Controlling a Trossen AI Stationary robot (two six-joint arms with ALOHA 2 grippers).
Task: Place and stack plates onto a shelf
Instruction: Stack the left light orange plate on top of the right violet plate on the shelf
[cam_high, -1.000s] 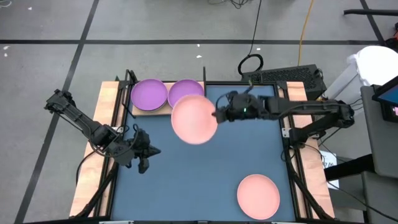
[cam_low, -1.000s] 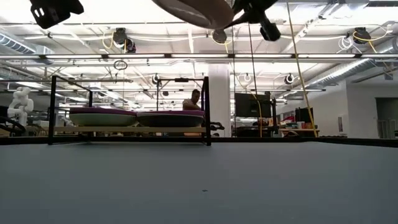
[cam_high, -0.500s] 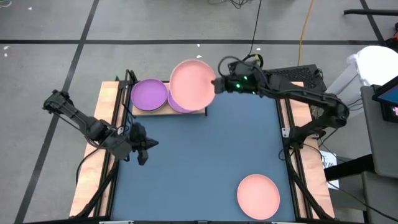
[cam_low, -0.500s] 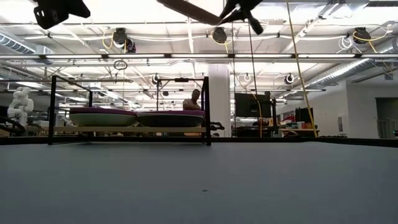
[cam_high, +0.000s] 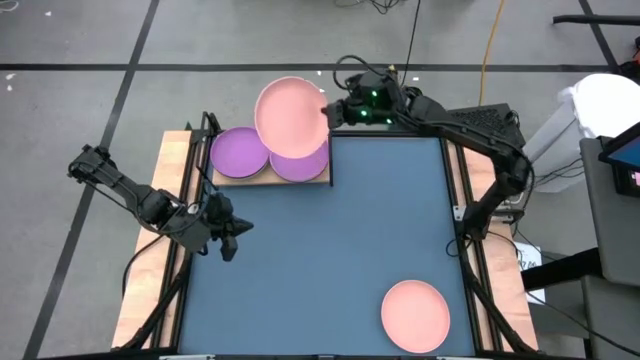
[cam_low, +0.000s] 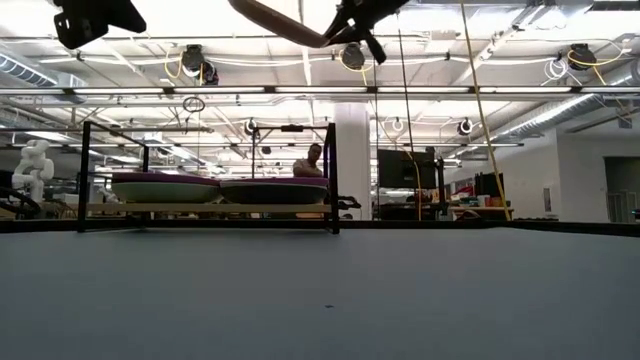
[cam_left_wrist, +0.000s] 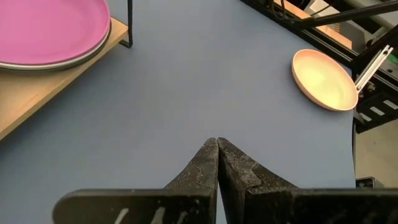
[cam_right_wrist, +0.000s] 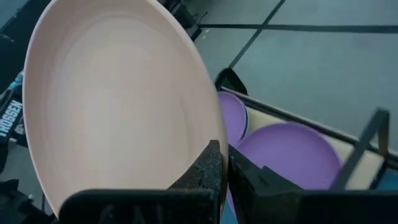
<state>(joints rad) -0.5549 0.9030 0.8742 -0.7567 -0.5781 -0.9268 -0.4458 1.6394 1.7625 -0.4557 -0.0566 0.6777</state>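
My right gripper (cam_high: 331, 112) is shut on a salmon pink plate (cam_high: 291, 116), held high above the far side of the shelf (cam_high: 268, 178), a light-wood board with black posts. Two purple plates (cam_high: 240, 153) (cam_high: 305, 165) lie side by side on top of other plates on the shelf board; the low view shows them (cam_low: 165, 186) (cam_low: 275, 189) flat on these. A second salmon plate (cam_high: 415, 315) lies on the mat near the right near corner. My left gripper (cam_high: 232, 238) hangs shut above the mat's left side, near nothing; its wrist view shows the fingers (cam_left_wrist: 217, 149) closed. My right gripper pinches the salmon plate's rim (cam_right_wrist: 210, 134) between its two fingers, on the plate's right side (cam_high: 324, 112). The fingers come roughly level from the table's right. The plate is lifted clear and tilted, with its free edge (cam_low: 240, 6) higher than the held edge.
The blue-grey mat (cam_high: 380, 220) covers most of the table. Thin black posts (cam_low: 331, 178) (cam_low: 83, 176) stand at the shelf's corners. Cables and a keyboard (cam_high: 470, 120) lie past the table's far right. A person (cam_low: 312, 160) shows far behind the shelf.
My right gripper has carried the salmon plate from above the mat toward the far edge and leftward, ending over the shelf's far side above the purple plates. The plate has stayed in the hold. The left arm has barely moved.
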